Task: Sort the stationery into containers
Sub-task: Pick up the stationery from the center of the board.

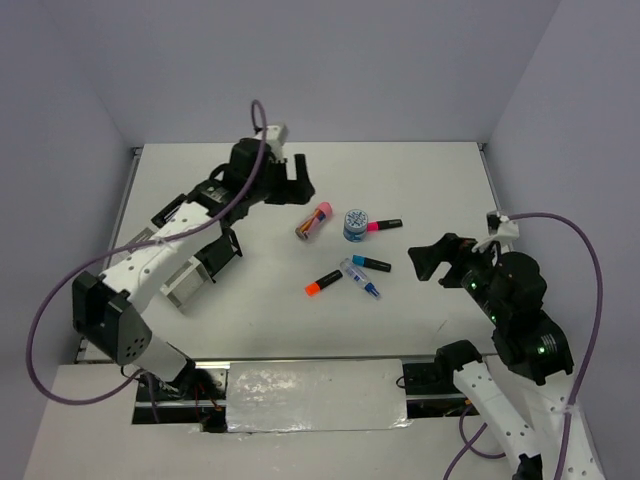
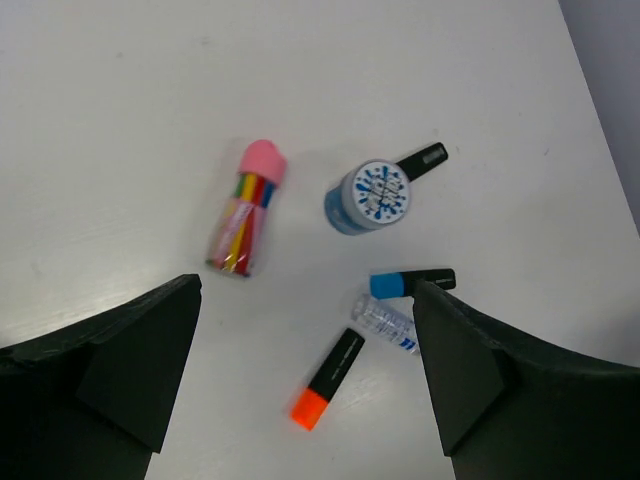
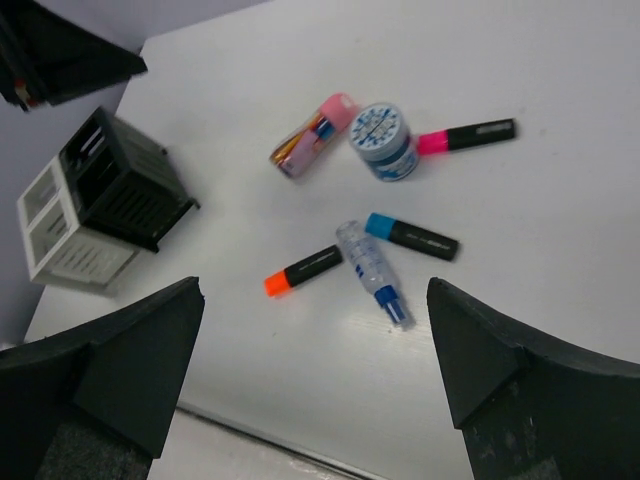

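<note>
The stationery lies loose mid-table: a pink-capped cylinder (image 1: 313, 222) (image 2: 248, 220), a blue-white jar (image 1: 355, 224) (image 2: 370, 196), a pink-capped marker (image 1: 384, 226) (image 3: 465, 135), a blue-capped marker (image 1: 370, 264) (image 2: 412, 282), an orange-capped marker (image 1: 323, 282) (image 2: 328, 378) and a clear tube (image 1: 361, 280) (image 3: 372, 262). The black and white-grey organizer (image 1: 195, 270) (image 3: 100, 205) stands at the left, partly under the left arm. My left gripper (image 1: 303, 178) (image 2: 308, 290) hovers open behind the items, holding nothing. On the right side my right gripper (image 1: 422, 260) (image 3: 315, 295) is open and empty too.
The table's metal front rail (image 1: 315, 395) runs between the arm bases. Grey walls close in the back and both sides. The left arm's links (image 1: 160, 250) stretch over the organizer.
</note>
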Controlling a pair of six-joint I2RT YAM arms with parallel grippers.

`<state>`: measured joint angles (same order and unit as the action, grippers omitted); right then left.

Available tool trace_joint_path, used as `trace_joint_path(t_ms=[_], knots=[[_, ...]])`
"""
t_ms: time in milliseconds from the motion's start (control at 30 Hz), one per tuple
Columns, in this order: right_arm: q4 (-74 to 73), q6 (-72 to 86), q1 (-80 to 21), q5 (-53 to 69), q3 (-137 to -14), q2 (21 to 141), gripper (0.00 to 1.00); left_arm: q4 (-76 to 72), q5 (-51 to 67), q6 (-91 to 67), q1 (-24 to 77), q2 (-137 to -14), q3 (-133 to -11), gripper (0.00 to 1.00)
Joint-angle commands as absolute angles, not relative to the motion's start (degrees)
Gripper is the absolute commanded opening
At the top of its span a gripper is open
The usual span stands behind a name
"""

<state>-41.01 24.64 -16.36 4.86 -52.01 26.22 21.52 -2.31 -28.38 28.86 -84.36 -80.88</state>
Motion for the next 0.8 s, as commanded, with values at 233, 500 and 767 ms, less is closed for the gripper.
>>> trace_joint_path(t_ms=[233, 500, 767], knots=[[-53.7, 22.42, -16.87, -17.05, -66.44, 22.42, 1.0, 17.99, -10.28, -21.97, 44.38, -108.87, -102.28, 0.99], [-55.99, 17.06, -16.7, -14.08, -66.36, 23.47, 1.0, 24.51, -17.2, -21.18, 47.37, -122.85, -115.82, 0.99], [-53.53, 15.64, -16.7, -9.49, -63.2, 22.24, 1.0, 25.75, -22.68, -17.85, 47.46, -126.91, -116.37, 0.99]])
